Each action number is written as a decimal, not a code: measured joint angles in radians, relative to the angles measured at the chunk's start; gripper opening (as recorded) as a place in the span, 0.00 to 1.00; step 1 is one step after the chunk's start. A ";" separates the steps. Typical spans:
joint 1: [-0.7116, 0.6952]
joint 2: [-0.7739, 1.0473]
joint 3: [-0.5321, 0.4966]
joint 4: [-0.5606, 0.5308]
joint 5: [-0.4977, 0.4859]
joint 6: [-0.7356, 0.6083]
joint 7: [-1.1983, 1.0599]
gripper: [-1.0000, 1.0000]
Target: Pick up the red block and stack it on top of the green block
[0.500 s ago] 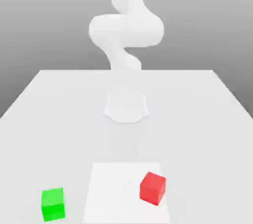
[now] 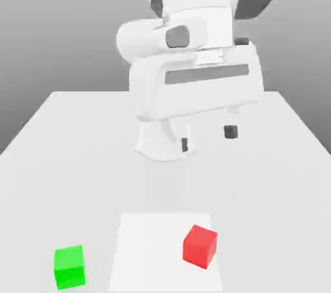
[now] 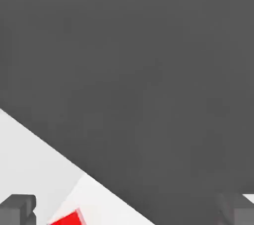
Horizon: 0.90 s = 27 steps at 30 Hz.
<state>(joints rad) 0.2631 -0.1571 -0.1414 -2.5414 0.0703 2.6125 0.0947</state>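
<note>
The red block (image 2: pixel 200 245) is a small matte cube resting on a white square patch (image 2: pixel 167 251) near the table's front, toward the exterior view's right. The green block (image 2: pixel 69 266) lies on the table at the front, toward the exterior view's left, apart from the red one. My gripper (image 2: pixel 207 138) hangs well above the table, behind the red block, its two dark fingertips (image 2: pixel 230 132) spread wide with nothing between them. In the hand view a corner of the red block (image 3: pixel 67 219) shows between the fingertips (image 3: pixel 17 208).
The arm's white base (image 2: pixel 165 141) stands at the middle of the light grey table (image 2: pixel 278 188). The table's far edge runs behind it, against a grey backdrop.
The arm's hand has swung forward and down into the exterior view, where half a second ago only the upper arm links showed. Both blocks lie where they were.
</note>
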 joint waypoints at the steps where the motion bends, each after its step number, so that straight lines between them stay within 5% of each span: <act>1: 0.009 0.036 -0.002 -0.014 0.001 0.018 -0.037 0.50; 12: 0.000 0.429 0.053 -0.074 0.019 0.274 -0.285 0.50; 13: -0.008 0.457 0.063 -0.070 0.028 0.297 -0.292 0.00; 20: -0.009 0.459 0.064 -0.070 0.027 0.297 -0.291 0.00; 27: -0.007 0.271 0.016 -0.086 -0.033 0.126 -0.201 0.00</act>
<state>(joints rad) 0.2561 0.1141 -0.1257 -2.6274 0.0373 2.7387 -0.1063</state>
